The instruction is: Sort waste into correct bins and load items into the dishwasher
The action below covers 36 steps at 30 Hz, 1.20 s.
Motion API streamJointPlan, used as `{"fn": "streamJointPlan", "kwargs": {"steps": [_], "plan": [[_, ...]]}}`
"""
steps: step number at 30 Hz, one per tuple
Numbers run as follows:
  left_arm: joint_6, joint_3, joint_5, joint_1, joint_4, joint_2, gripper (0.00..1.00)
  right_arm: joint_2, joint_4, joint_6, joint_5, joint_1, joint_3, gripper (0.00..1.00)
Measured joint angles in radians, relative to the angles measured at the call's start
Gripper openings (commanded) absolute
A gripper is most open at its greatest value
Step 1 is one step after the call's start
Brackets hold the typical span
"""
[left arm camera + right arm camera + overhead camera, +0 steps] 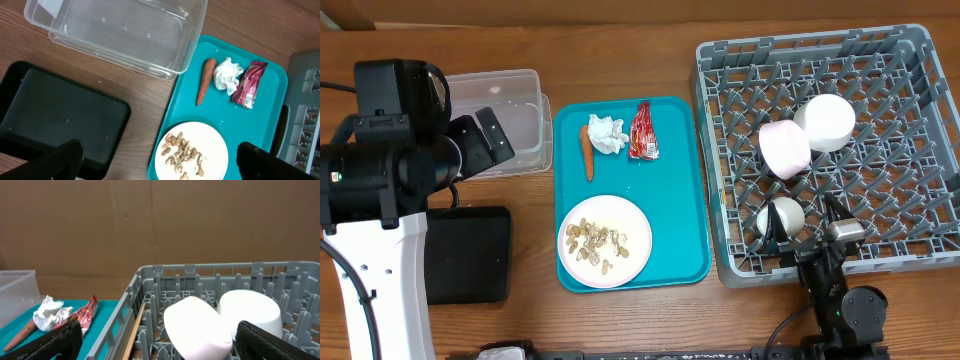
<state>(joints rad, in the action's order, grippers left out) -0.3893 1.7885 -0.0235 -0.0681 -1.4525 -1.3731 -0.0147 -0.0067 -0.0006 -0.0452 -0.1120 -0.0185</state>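
Waste for sorting: carrot (587, 152), paper wad (607, 134) and red wrapper (643, 131) lie side by side in the upper part of the teal tray (675, 200) at centre frame of the overhead view. The food scraps (595, 240) rest on the white plate (630, 215) in the tray's lower part. The clear tub (515, 110) at upper left and the black tray (468, 255) at lower left hold nothing visible. The dish rack (720, 150) at right holds the pink bowl (784, 149), white bowl (824, 122) and small cup (780, 216). A thin wooden stick (134, 335), probably the chopsticks, lies along its wall in the right wrist view. The left end effector (159, 149) is released, fingers spread wide at the bottom corners of its view. From it the waste lies toward the upper right of that view and the tub toward the upper left. The carrot's long axis runs almost top to bottom in both views, thick end uppermost and slightly slanted, with the wad just beside it. The left arm stands on the bins' side of the desk (620, 40) and is judged the nearer to the waste. The right end effector (159, 327), likewise released, sits at the rack's lower edge in the overhead view, facing the bowls. No brand or lettering on the wrapper can be read, and no label shows elsewhere.
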Motion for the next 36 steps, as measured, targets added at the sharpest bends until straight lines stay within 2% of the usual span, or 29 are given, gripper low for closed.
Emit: {"fn": "streamJointPlan", "kwargs": {"steps": [8, 25, 30, 36], "plan": [[0.000, 0.000, 0.000, 0.000, 0.000, 0.000, 1.00, 0.000, -0.076, 0.000, 0.000, 0.000, 0.000, 1.00], [-0.009, 0.000, 0.005, 0.000, 0.013, 0.000, 1.00, 0.000, -0.076, 0.000, 0.000, 0.000, 0.000, 1.00], [-0.045, 0.000, 0.138, 0.003, 0.122, -0.004, 1.00, 0.000, -0.076, 0.000, 0.000, 0.000, 0.000, 1.00], [0.015, 0.000, 0.236, 0.106, 0.225, -0.107, 1.00, 0.000, -0.077, 0.000, 0.000, 0.000, 0.000, 1.00]]}}
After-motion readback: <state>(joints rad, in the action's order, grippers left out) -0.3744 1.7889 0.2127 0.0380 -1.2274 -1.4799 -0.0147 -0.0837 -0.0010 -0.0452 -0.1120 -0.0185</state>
